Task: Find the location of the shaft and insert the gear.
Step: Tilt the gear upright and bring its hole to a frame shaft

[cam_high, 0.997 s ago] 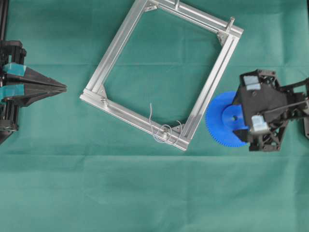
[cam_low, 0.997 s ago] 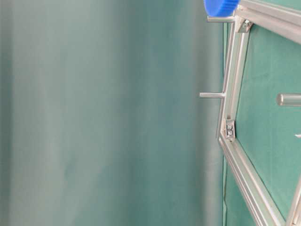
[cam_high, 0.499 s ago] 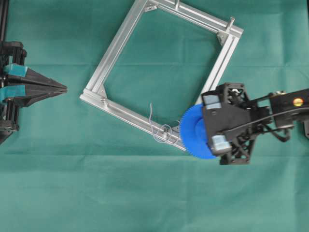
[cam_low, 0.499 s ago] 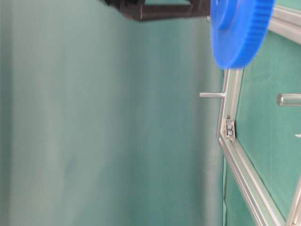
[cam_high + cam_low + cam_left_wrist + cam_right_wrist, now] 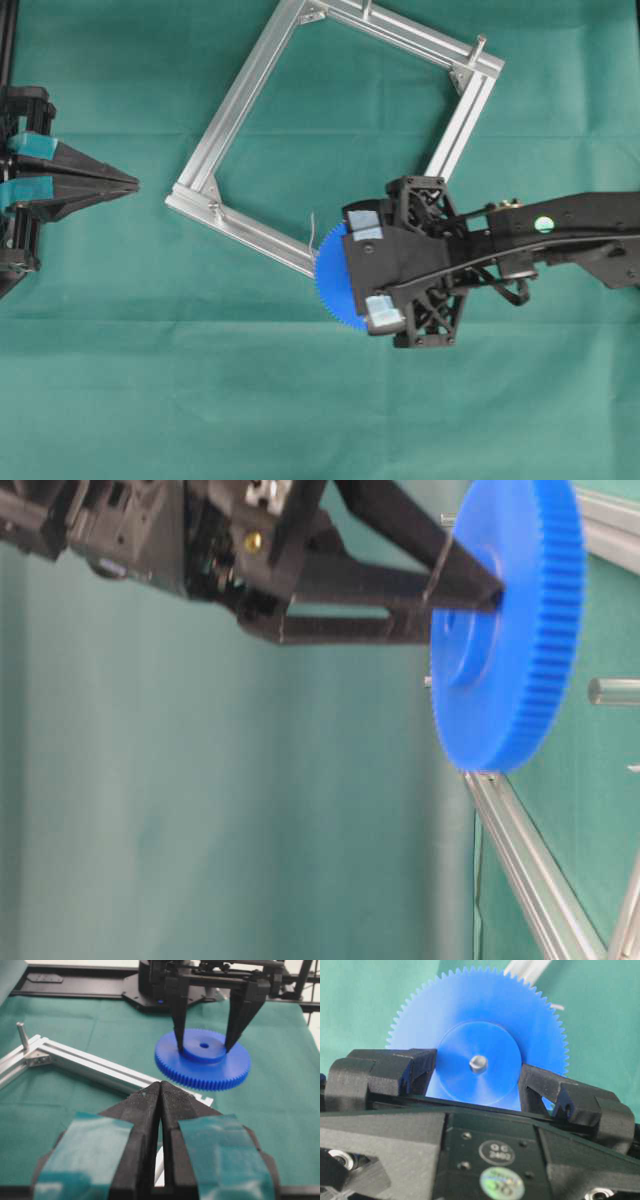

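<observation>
Within the last second the right gripper [image 5: 204, 1050], its two black fingers pinching the raised round hub of the bright blue toothed plastic gear [image 5: 335, 280], has swept the gear from outside the square aluminium frame [image 5: 240, 95] at three o'clock to over the frame's six o'clock corner. The thin silver metal shaft [image 5: 478, 1064] now shows through the gear's centre hole in the right wrist view, so alignment looks close and lowering seems next. The left gripper [image 5: 160, 1095] rests pressed together and empty at nine o'clock.
</observation>
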